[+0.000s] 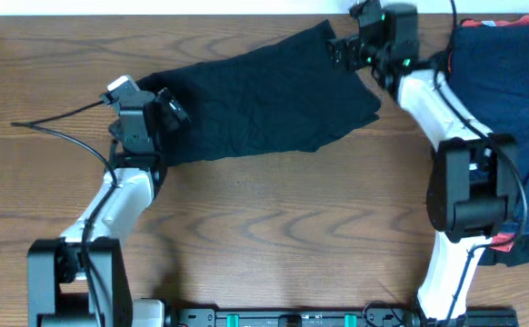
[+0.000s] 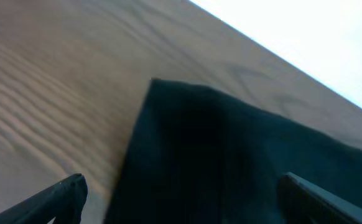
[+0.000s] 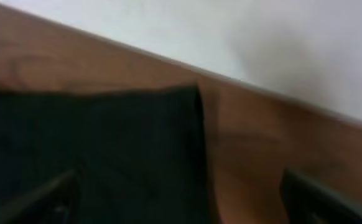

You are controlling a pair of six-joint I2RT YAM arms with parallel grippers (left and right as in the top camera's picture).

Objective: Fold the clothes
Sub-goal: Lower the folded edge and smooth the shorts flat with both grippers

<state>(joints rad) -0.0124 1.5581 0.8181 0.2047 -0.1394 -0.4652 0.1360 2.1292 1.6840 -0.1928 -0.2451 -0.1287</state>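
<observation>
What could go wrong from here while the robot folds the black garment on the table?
1. Both end effectors are open: the left end effector and right end effector sit at opposite ends of the black garment, so a closing pinch may miss the edge or take one layer only.
2. The right arm lies close beside the navy pile; a sweep might drag it.

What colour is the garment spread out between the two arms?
The garment is plain black, clearest in the overhead view.
</observation>
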